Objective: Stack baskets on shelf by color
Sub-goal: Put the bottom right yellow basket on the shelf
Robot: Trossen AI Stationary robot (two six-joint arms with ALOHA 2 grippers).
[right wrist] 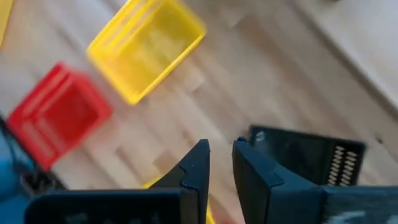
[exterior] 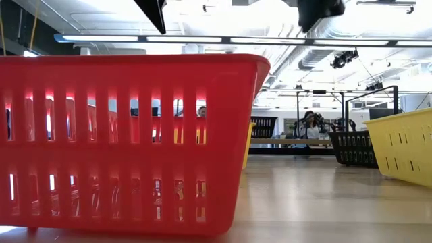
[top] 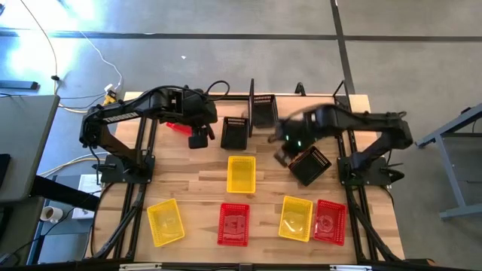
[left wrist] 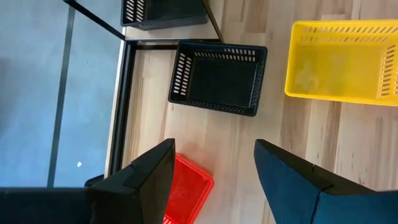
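Along the near table edge lay four loose baskets, a yellow plastic mesh basket point(top: 165, 222), a red mesh basket point(top: 233, 223), and a yellow-and-red pair; a further yellow one point(top: 241, 174) sat mid-table; the right gripper point(top: 285, 157), fingers narrowed but empty, moved near a tilted black mesh basket point(top: 310, 165); the left gripper point(top: 198, 139) hung wide above a red basket point(left wrist: 186, 194); the black metal-frame shelf point(top: 251, 105) lined the far edge, room between.
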